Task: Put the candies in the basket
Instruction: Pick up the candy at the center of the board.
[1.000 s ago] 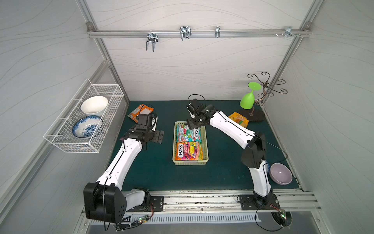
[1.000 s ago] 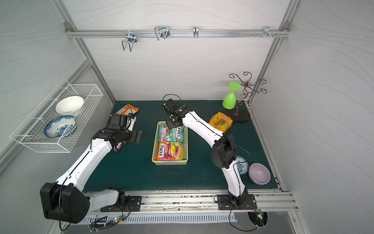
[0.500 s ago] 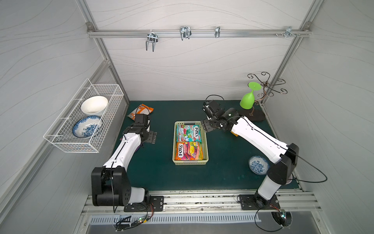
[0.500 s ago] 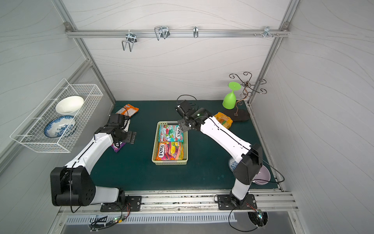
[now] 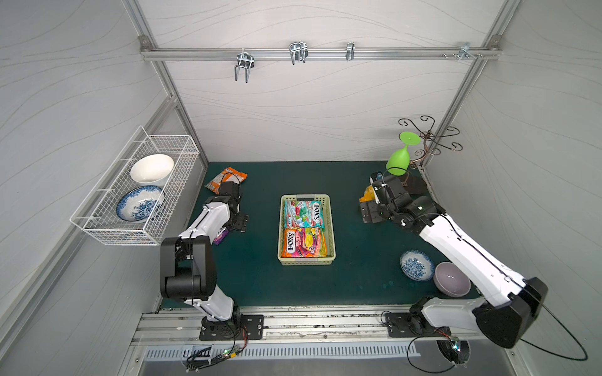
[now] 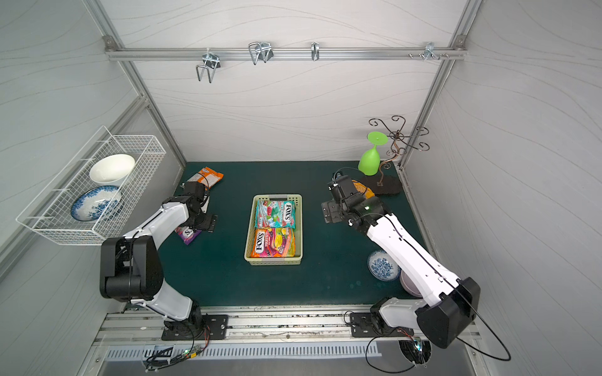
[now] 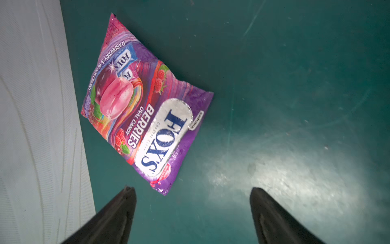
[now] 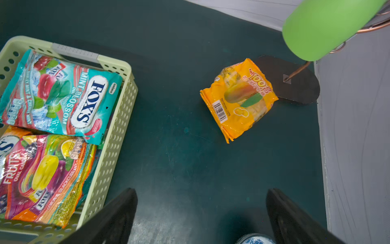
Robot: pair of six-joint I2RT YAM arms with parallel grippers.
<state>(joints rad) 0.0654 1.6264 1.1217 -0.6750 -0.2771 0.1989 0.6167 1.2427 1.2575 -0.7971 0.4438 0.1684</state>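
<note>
The pale yellow-green basket (image 5: 305,197) (image 6: 277,197) (image 8: 118,135) stands mid-mat, holding a teal candy bag (image 5: 304,213) and a multicoloured fruits bag (image 5: 303,242). A purple candy bag (image 7: 145,109) (image 6: 189,233) lies by the left wall. My left gripper (image 7: 193,190) (image 5: 239,223) hangs open just above and beside it, empty. At the back left lies an orange bag (image 5: 228,177). By the stand at the right lies a yellow bag (image 8: 238,99) (image 6: 363,188). My right gripper (image 8: 202,191) (image 5: 369,211) is wide open and empty, short of that bag.
A white wire basket (image 5: 136,188) with two bowls hangs on the left wall. A green glass (image 5: 399,159) hangs on a curly stand with a dark base (image 8: 295,84). At the front right sit a blue-patterned dish (image 5: 417,265) and a lilac bowl (image 5: 451,280).
My right arm swung from above the basket's far end over to the right, toward the yellow bag, its jaws opening wide. The left arm drew back over the purple bag.
</note>
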